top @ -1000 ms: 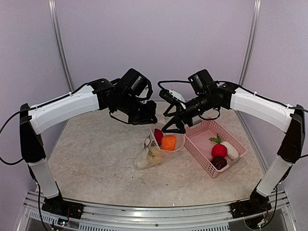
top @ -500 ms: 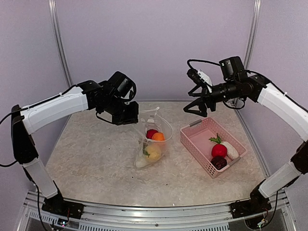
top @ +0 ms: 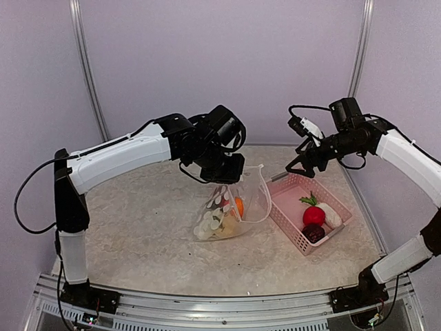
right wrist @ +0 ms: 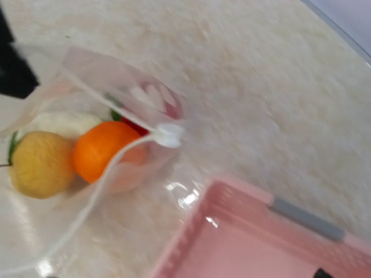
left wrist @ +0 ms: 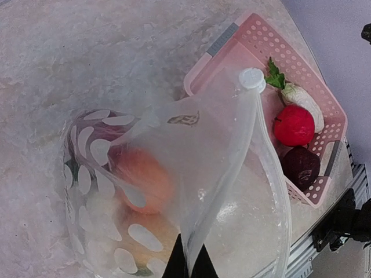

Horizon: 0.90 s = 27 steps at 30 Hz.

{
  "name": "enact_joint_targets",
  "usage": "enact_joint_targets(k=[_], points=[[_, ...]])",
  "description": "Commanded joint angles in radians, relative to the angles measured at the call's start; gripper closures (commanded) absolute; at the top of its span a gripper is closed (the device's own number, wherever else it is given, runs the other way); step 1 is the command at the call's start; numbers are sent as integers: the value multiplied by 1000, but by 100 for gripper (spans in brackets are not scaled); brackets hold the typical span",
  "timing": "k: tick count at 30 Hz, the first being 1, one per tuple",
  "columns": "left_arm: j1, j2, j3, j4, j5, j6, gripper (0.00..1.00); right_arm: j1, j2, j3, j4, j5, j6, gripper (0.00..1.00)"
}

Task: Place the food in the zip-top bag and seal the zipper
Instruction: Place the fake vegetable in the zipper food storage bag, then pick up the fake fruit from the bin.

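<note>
Over the last second the right gripper point(top: 301, 164) leaves the mouth of the bag point(top: 224, 210), swings away to the right, and now hangs above the far corner of the pink basket point(top: 284, 221) with its jaws spread wide and nothing in them. Meanwhile the left gripper point(left wrist: 188, 263) carries the bag's rim to the right, so the bag now sits on the table point(top: 138, 221) just beside the basket, its mouth held up and gaping. The left jaws are clenched on the rim right at the zipper point(left wrist: 239, 139), which is unsealed. An orange piece point(right wrist: 107, 150) and a yellow one point(right wrist: 40, 162) lie inside the bag, with something red behind them. A red ball point(top: 313, 215), a white piece point(top: 331, 215) and a dark ball point(top: 313, 233) remain in the basket. The drop looks finished and the right arm seems set for another pick, so the filling is about half done and the sealing has not begun.
</note>
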Motion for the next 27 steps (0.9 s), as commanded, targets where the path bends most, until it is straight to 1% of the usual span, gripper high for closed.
enact_joint_targets(k=[1, 5, 9, 13, 18, 23, 27], points=[[16, 11, 36, -33, -16, 33, 100, -80, -42, -35, -63, 30, -27, 8], [17, -36, 28, -12, -8, 34, 100, -148, -50, -86, -101, 55, -68, 8], [22, -74, 30, -16, 10, 43, 100, -176, -55, -171, -119, 131, -107, 9], [24, -100, 29, -36, 43, 49, 100, -188, -58, -218, -127, 184, -120, 10], [23, -124, 13, -41, 127, 43, 100, -191, -30, -238, -142, 250, -128, 13], [20, -129, -30, -38, 116, 28, 100, -191, 20, -283, -124, 319, -138, 16], [18, -134, -65, -13, 111, 21, 100, -190, 65, -304, -117, 315, -140, 12]])
